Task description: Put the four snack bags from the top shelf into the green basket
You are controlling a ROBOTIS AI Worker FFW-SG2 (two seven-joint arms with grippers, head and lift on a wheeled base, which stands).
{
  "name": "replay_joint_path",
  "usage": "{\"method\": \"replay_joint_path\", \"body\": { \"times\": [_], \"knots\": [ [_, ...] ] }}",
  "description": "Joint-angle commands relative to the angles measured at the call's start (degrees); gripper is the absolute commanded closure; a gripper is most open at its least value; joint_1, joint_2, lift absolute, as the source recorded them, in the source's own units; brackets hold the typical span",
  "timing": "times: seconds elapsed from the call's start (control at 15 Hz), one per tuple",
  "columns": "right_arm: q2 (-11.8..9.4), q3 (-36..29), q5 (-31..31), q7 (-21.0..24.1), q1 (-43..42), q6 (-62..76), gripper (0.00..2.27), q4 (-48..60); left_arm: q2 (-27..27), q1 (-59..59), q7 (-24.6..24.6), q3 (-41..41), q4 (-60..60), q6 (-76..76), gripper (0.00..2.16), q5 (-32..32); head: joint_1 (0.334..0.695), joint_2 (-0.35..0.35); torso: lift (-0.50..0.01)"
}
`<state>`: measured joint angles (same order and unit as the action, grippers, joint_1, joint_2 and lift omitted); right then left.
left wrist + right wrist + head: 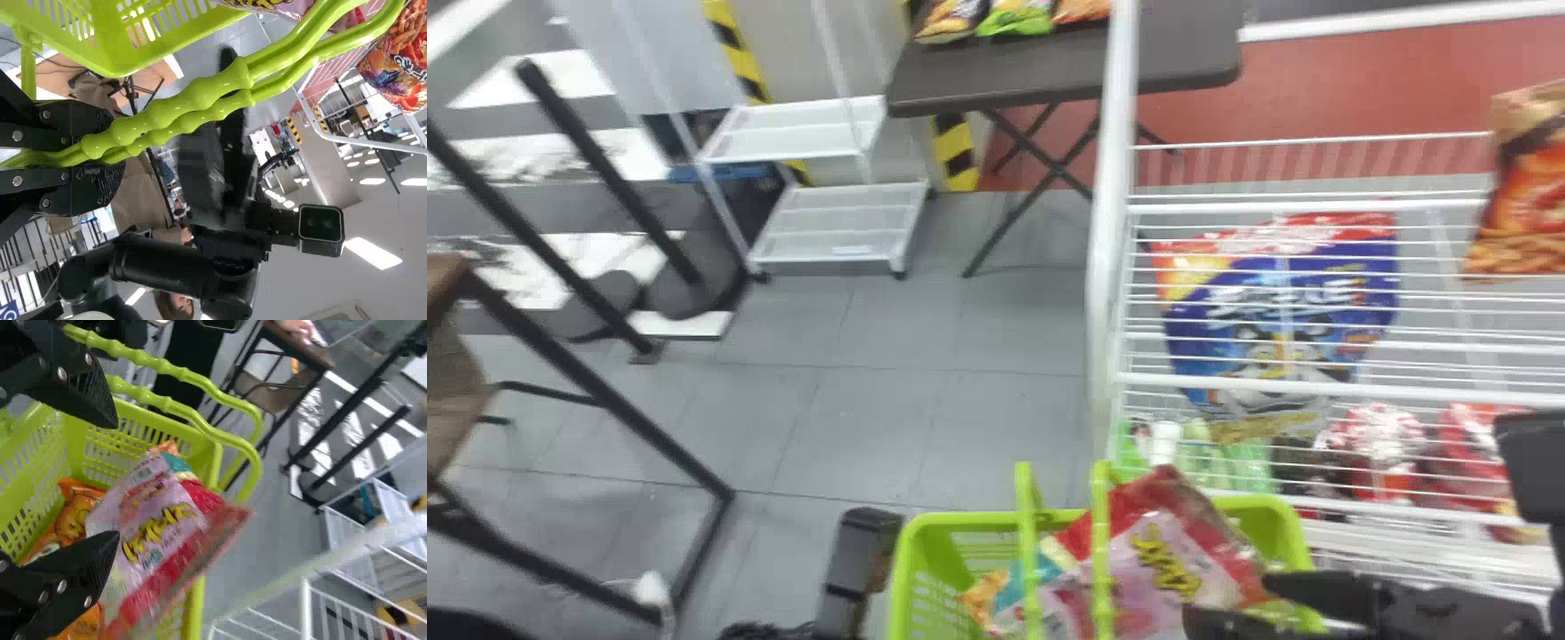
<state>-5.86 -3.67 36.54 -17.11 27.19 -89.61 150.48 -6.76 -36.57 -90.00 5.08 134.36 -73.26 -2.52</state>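
Here, our right claw [115, 480] gaped wide, empty; our left claw [110, 160] gripped the green basket [974, 522] by its handles [180, 93]. Inside, the pink snack bag [157, 527] poked above the far rim, likely light, soft, slippery, best pinched by its red end [193, 567].

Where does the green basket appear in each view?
Head view: green basket, bottom edge, just right of centre.
Left wrist view: upper left, its handles stretching across to the upper right.
Right wrist view: left half, its handles along the top.
Shared landmark: the pink snack bag.
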Motion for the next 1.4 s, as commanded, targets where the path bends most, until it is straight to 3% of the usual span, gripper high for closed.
{"method": "replay_joint_path", "body": {
  "times": [0.0, 0.13, 0.2, 0.4, 0.67, 1.13, 1.2, 1.33],
  "knots": [
    [1.37, -10.83, 0.9, -0.47, 0.06, -0.47, 0.06, 2.27, -0.01, 0.01, -0.57, 0.19, -0.15, 0.0, 2.15, -0.12, 0.695, 0.096, 0.0],
    [2.08, -16.37, -4.9, -0.38, -2.23, -0.47, 0.06, 1.39, 0.08, 0.01, -0.57, 0.19, -0.32, 0.18, 2.15, -0.38, 0.695, -0.052, 0.0],
    [2.08, -16.37, -9.99, -0.38, -3.46, -0.47, 0.06, -0.19, -0.01, -0.17, -0.57, 0.54, -0.59, 1.41, 2.15, -1.61, 0.695, -0.192, 0.0],
    [2.08, -16.45, -21.95, -0.12, -9.08, 4.04, 0.06, -10.12, -0.09, -0.17, -0.57, 2.39, -1.64, 2.99, 2.15, -6.09, 0.695, -0.35, 0.0],
    [1.99, -16.45, -32.14, -0.03, -21.56, 32.87, 0.06, -30.95, -0.01, -0.34, -0.57, 2.56, -1.73, 2.99, 2.15, -6.09, 0.695, -0.35, 0.0],
    [1.9, -15.66, -39.17, -0.47, -37.73, 55.02, 0.08, -58.9, -0.01, -0.69, -0.57, 2.83, -1.91, 2.99, 2.15, -5.83, 0.695, -0.35, 0.0],
    [1.9, -15.22, -39.97, -0.47, -38.7, 58.01, 0.1, -61.36, 0.08, -0.69, -0.57, 2.83, -1.99, 2.99, 2.15, -5.83, 0.695, -0.35, 0.0],
    [1.81, -14.87, -40.76, -0.99, -40.02, 58.36, 0.38, -63.82, 0.08, -0.69, -0.57, 3.0, -2.34, 2.99, 2.15, -5.83, 0.695, -0.35, 0.0]
  ]
}}
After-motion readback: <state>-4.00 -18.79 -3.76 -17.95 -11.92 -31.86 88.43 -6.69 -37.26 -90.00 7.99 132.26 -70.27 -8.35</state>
